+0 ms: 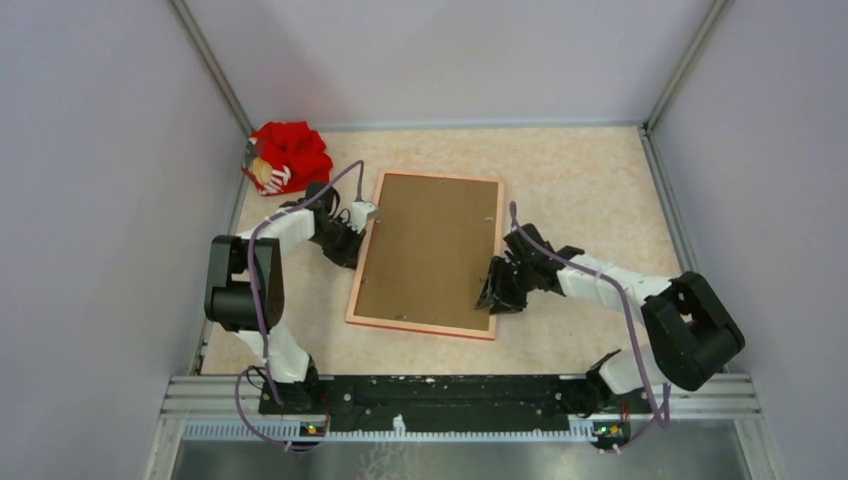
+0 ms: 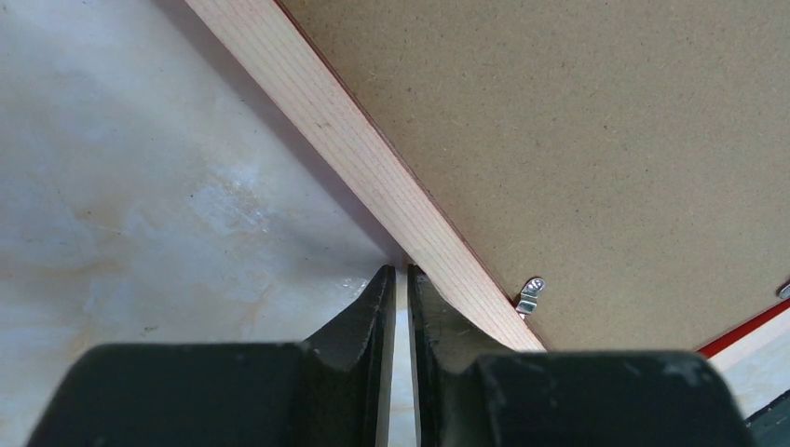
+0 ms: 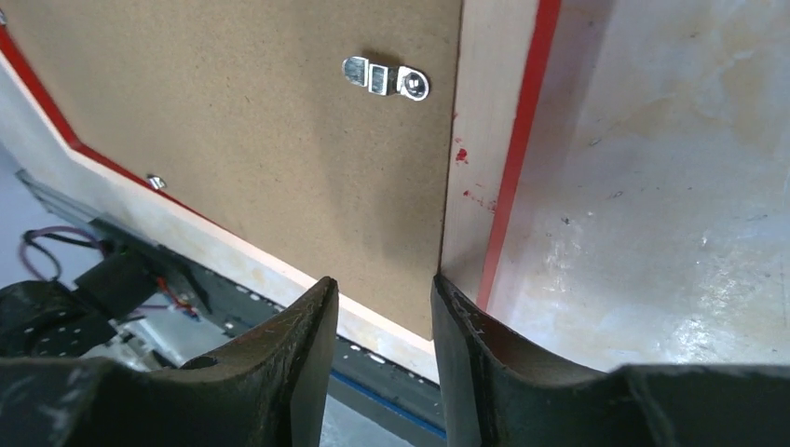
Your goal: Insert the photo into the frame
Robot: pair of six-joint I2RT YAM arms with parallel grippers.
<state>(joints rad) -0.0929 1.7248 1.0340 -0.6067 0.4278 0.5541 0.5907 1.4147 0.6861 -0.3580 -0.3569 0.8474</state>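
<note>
While I watched from overhead, the thin rectangular picture frame with a pale wood back and red front (image 2: 373,177) lay face down on the marbled beige table (image 1: 580,200), between the 2 arms. Its long axis ran from the near side toward the far wall, the far end leaning slightly right. A plain brown hardboard backing panel (image 1: 430,250) sat inside it, with a small metal turn clip (image 3: 387,77) by the right rail. The left gripper (image 2: 398,275) stood just beside the left rail, fingers almost together, nothing in the thin slit. The right gripper (image 3: 382,284) hovered at the near right corner, jaws apart, gripping nothing I could see. A crumpled red bundle (image 1: 290,155) sat in the far left corner.
</note>
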